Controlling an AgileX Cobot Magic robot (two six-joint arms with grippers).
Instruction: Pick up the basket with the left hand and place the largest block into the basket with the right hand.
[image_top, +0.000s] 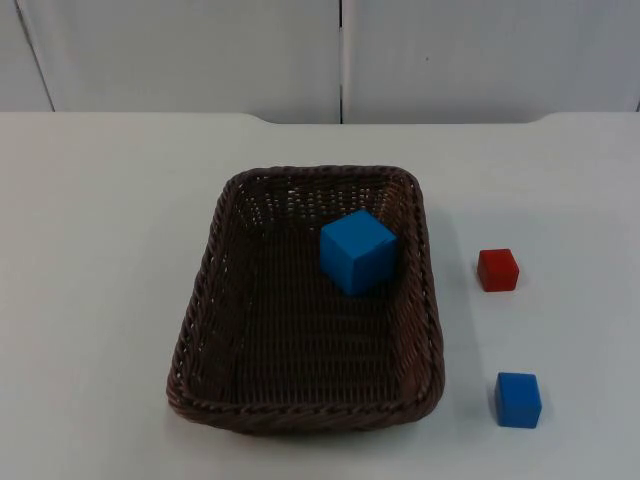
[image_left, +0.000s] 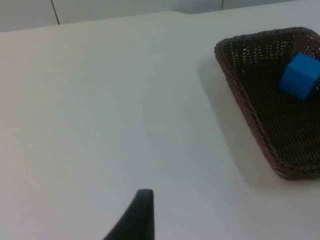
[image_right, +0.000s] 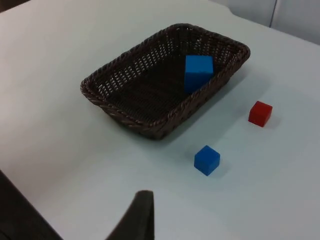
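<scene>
The basket (image_top: 305, 400) sits on the tabletop (image_top: 100, 250), well ahead of both end effectors, the big blue block (image_top: 358, 250) already inside. Whether either end effector is open, I cannot tell. The wicker looks light and stiff; its rim gives the likeliest hold.

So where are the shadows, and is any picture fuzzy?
Top view: even light, thin soft shadows under the basket and small blocks. Left wrist view: a soft shadow lies beside the basket, and the big blue block looks a bit fuzzy. Right wrist view: faint shadows, little glare.
</scene>
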